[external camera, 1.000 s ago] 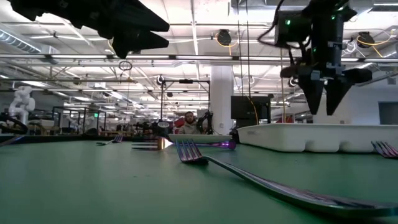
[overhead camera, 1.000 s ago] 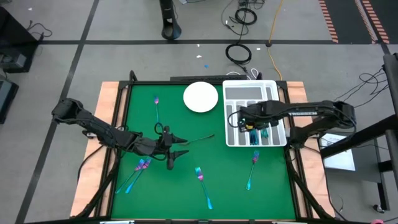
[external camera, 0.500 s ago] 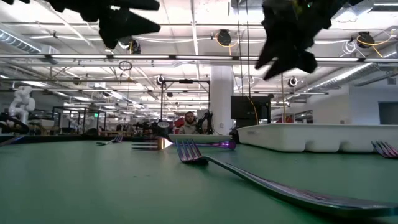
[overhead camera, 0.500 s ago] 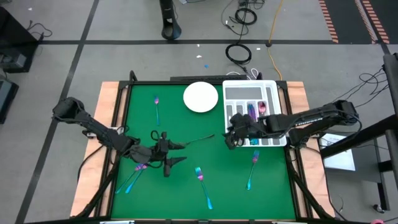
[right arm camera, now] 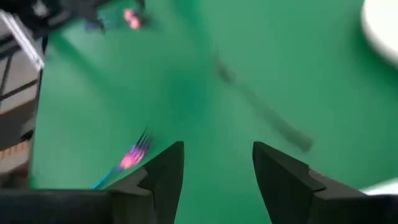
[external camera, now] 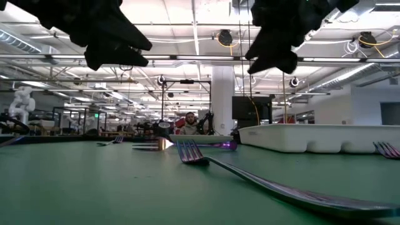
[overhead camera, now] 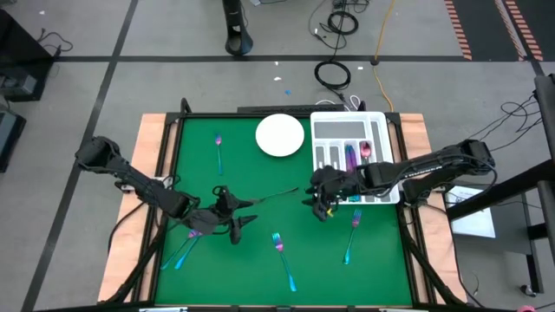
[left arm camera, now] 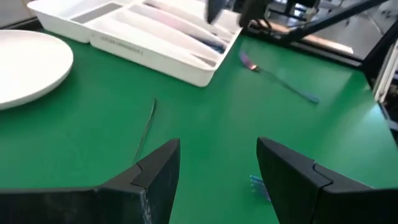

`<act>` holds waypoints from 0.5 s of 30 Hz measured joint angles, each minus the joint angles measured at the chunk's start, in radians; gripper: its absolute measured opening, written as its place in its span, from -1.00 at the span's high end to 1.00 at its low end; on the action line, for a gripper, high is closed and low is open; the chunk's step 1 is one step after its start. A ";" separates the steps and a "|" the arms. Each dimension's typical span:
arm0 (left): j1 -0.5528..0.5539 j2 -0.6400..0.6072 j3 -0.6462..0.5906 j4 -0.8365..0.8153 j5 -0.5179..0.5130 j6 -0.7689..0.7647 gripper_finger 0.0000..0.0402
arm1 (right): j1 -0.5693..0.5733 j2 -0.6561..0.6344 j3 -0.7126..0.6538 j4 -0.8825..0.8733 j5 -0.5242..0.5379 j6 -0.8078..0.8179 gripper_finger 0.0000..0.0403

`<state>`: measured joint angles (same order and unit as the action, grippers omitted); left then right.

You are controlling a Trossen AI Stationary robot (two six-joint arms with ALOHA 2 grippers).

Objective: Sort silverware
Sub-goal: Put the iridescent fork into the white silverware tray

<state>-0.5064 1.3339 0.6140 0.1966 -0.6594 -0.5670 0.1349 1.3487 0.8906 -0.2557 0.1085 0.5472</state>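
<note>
From above, the green table [overhead camera: 347, 286] carries loose silverware well apart: a fork [overhead camera: 283, 258] near the front middle, another fork [overhead camera: 350, 234] toward the right front, a small fork [overhead camera: 218, 149] toward the back left beside the white plate [overhead camera: 279, 135], a dark fork [overhead camera: 276, 192] in the middle, and a crossed pair of pieces [overhead camera: 186, 245] at the left front. Several more pieces [overhead camera: 355, 156] already lie in the white slotted tray [overhead camera: 354, 127] at the back right.

The left gripper [overhead camera: 244, 222] hovers over the left-centre of the mat, just beside the dark fork's near end and close to the crossed pair. Its wrist view shows what the overhead cannot: its fingers [left arm camera: 158, 174] stand well apart with nothing between them, the dark fork lying ahead, the tray [left arm camera: 149, 37] and plate [left arm camera: 28, 62] beyond.

The right gripper [overhead camera: 320, 208] hangs just off the tray's front-left corner, above bare mat. Its wrist view shows its fingers [right arm camera: 163, 171] spread and empty, a fork [right arm camera: 130, 155] near them and the dark fork ahead, blurred.

The low view puts both arms high above the mat, with a fork [external camera: 262, 181] stretching across the foreground and the tray wall [external camera: 319, 137] to the right.

Open mat lies between the two grippers and along the front edge.
</note>
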 joint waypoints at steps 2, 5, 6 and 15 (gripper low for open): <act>0.001 0.000 0.000 0.002 0.000 0.004 -0.07 | 0.002 0.001 0.000 -0.054 -0.045 0.046 0.10; 0.001 0.000 0.000 -0.005 0.000 0.018 -0.07 | 0.016 0.002 0.000 -0.085 -0.055 0.039 0.10; 0.001 0.000 0.000 -0.005 0.000 0.027 -0.07 | 0.019 0.002 0.000 -0.079 -0.050 0.013 0.10; 0.002 0.000 0.000 0.004 0.000 0.049 -0.07 | -0.047 0.065 0.000 0.026 0.048 -0.204 0.10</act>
<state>-0.5039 1.3334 0.6136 0.2007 -0.6596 -0.5177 0.0882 1.4137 0.8909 -0.2292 0.1562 0.3433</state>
